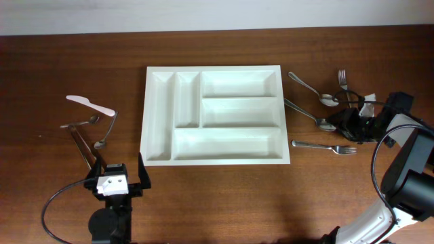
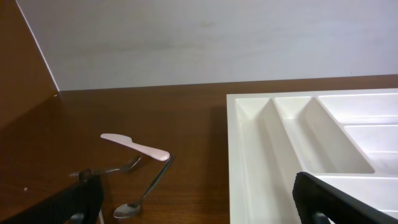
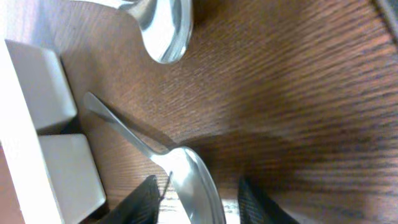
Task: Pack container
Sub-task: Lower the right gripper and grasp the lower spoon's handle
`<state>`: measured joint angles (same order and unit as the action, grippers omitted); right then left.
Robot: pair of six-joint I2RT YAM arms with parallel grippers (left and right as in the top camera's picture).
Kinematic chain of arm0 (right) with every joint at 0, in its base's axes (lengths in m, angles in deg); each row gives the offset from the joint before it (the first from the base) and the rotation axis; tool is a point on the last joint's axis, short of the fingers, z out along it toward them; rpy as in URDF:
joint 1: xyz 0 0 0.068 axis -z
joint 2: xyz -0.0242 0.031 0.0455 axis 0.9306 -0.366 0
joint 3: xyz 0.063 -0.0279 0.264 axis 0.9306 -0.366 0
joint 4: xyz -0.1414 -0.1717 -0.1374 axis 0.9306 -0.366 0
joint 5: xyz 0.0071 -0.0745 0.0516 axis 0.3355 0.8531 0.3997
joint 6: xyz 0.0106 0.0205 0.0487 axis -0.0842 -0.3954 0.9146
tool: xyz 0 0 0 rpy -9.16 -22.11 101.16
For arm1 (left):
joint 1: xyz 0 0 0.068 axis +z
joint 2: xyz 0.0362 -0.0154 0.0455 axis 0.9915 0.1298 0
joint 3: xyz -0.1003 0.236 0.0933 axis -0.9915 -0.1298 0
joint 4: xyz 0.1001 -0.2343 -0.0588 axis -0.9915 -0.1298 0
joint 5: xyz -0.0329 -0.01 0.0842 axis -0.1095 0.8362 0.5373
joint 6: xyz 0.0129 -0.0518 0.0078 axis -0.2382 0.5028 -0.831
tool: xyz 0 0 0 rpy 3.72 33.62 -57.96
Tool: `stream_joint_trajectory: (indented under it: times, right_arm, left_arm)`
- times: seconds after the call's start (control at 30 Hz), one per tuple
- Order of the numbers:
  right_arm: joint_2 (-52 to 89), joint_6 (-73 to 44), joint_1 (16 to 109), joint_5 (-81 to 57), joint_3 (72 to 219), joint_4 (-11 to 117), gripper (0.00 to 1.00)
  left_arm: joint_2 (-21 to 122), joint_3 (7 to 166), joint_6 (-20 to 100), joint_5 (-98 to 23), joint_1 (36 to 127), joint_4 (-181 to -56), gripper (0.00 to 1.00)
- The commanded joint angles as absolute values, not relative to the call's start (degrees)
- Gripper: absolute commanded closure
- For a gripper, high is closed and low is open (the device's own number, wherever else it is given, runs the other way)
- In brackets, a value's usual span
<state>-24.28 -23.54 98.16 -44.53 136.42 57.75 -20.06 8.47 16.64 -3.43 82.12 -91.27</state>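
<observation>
The white five-compartment container (image 1: pixel 230 144) lies mid-table with nothing in it; it also shows in the left wrist view (image 2: pixel 249 155) and at the left edge of the right wrist view (image 3: pixel 18 143). My left gripper (image 1: pixel 119 169) is open and empty at the tray's front left corner (image 2: pixel 199 208). My right gripper (image 1: pixel 347 124) is low over the table right of the tray. Its fingers (image 3: pixel 196 199) stand apart on either side of a metal spoon's bowl (image 3: pixel 193 180). A second spoon bowl (image 3: pixel 161 31) lies just beyond.
Left of the tray lie a white plastic knife (image 1: pixel 89 104), a spoon (image 1: pixel 106 129), another small spoon (image 1: pixel 80 123) and thin sticks (image 1: pixel 81 146). Right of it lie a spoon (image 1: pixel 312 88), a fork (image 1: pixel 342 80) and another fork (image 1: pixel 324 146).
</observation>
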Motion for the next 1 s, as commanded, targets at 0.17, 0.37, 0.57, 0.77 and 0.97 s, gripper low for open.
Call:
stream_joint_trajectory:
  times: [0.17,0.37,0.57,0.77,0.97]
  right_arm:
    - [-24.63,-22.86,98.18,-47.31,135.87,58.58,0.81]
    - [-24.63,-22.21,98.18,-46.68,135.87,58.99,0.95]
    - [-24.63,-22.21,98.18,-46.68,135.87,59.19,0.96]
    - [-24.63,-22.21,98.18,-46.63,135.87,59.23,0.96]
    - [-24.63,-22.18,98.25,-46.68,135.89,59.89,0.96]
  left_arm:
    - [-20.35,8.10,15.52,-3.21,81.83,-91.14,0.01]
    - [-20.35,8.10,15.52,-3.23,81.83,-91.14,0.01]
    - [-20.35,8.10,15.52,-3.23,81.83,-91.14,0.01]
    - [-20.35,8.10,15.52,-3.21,81.83,-91.14,0.01]
    - [-20.35,8.10,15.54,-3.21,81.83,-91.14,0.01]
